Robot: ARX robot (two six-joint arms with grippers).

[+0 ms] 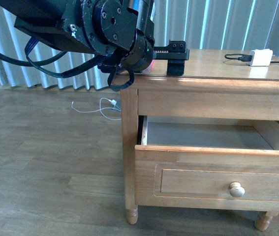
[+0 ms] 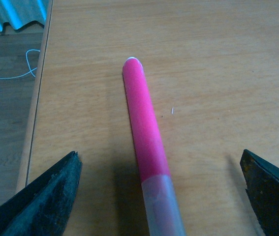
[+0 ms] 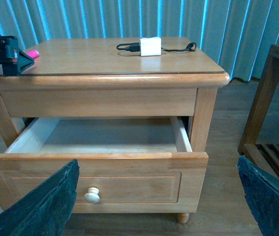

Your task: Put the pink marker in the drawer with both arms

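The pink marker (image 2: 143,123) lies flat on the wooden tabletop (image 2: 218,73), its paler end towards the camera. My left gripper (image 2: 160,155) is open, low over the table, with one finger on each side of the marker and clear gaps to both. In the front view the left gripper (image 1: 177,63) sits at the table's near left corner, with a sliver of the marker (image 1: 151,65) behind it. The drawer (image 3: 95,167) is pulled out, its pale knob (image 3: 92,195) facing me and its inside bare. My right gripper (image 3: 157,162) is open and empty in front of the drawer front.
A white charger block (image 1: 261,57) with a dark cable lies at the table's far right. A white cable (image 1: 100,105) lies on the wood floor to the left of the table. A wooden rack (image 3: 272,98) stands to the right of the table.
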